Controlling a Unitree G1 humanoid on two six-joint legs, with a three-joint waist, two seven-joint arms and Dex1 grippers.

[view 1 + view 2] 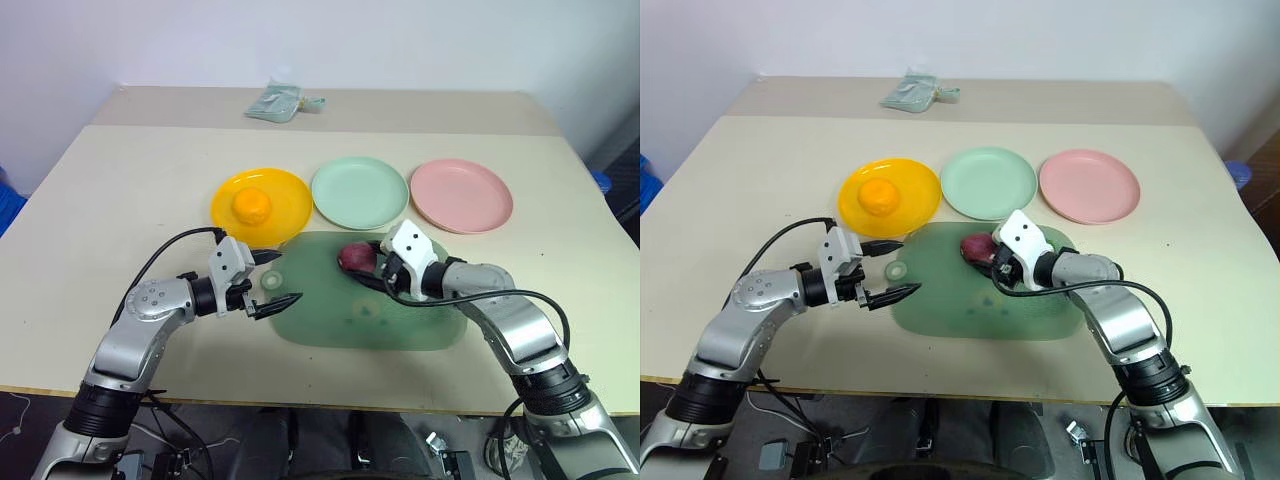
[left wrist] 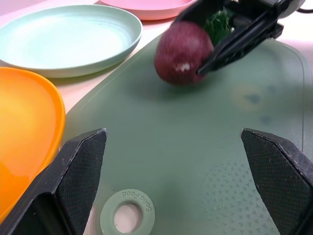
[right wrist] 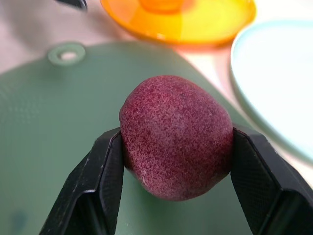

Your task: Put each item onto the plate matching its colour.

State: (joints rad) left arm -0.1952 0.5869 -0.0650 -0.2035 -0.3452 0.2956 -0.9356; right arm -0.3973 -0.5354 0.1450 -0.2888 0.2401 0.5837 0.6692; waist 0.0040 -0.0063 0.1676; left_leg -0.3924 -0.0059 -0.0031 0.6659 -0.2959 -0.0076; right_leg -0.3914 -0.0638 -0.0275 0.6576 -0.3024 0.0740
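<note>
The maroon-purple ball (image 3: 176,117) sits over the upper middle of the translucent green board (image 1: 400,322), with my right gripper (image 1: 362,268) shut on it, one black finger pressed to each side. A patch of the bumpy dark green ball (image 2: 218,21) shows right behind it, by the right gripper's fingers. The orange ball (image 1: 251,206) lies on the yellow-orange plate (image 1: 292,192). To its right stand the mint green plate (image 1: 360,192) and the pink plate (image 1: 462,195), both bare. My left gripper (image 1: 284,278) is open at the board's left edge, beside the small green ring (image 1: 271,282).
A folded pale green packet (image 1: 280,102) lies at the table's far edge. The beige table (image 1: 120,200) has free room to the left of the plates and to the right of the board. Black cables loop off both wrists.
</note>
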